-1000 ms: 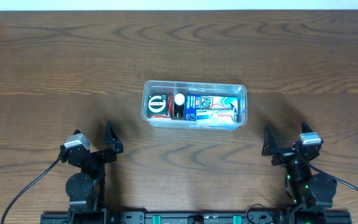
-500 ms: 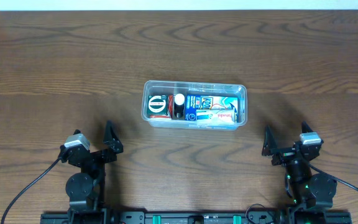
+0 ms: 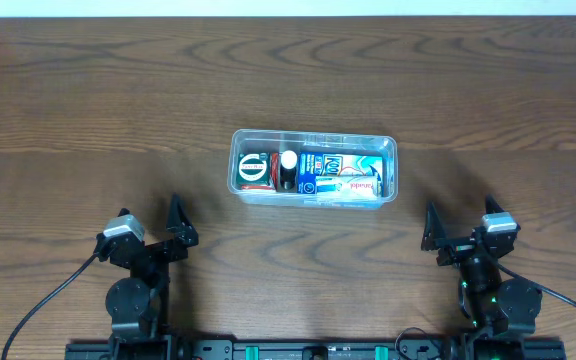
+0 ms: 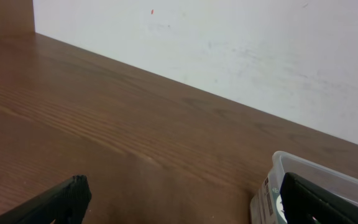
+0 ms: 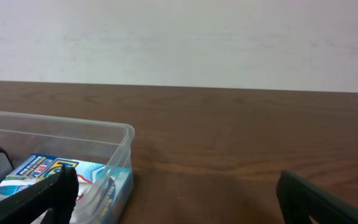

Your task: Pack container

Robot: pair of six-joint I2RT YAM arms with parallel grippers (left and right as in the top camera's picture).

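Nothing has moved since the earlier frames: both arms and the container sit just as they did. At the near left, the left gripper [image 3: 180, 229] has its jaws wide apart, holding nothing and touching nothing; in its wrist view the two black fingertips [image 4: 67, 194] stand at either edge of the picture, bare table [image 4: 104, 124] between them. The container [image 3: 314, 134] rests mid-table, well apart from both grippers, its long side running left to right. Inside it, from the left: a round white-and-dark disc [image 3: 253, 168] with some red beneath it, a dark bottle [image 3: 288, 166] with a white cap, then blue boxes [image 3: 330, 164], and along the near wall a white-and-blue box [image 3: 353, 186] with a line of print too small to read. From the right wrist, a blue box [image 5: 42, 169] shows yellow lettering through the clear wall, also unreadable. At the near right, the right gripper [image 3: 434, 236] is likewise spread wide and empty, clear of the container.
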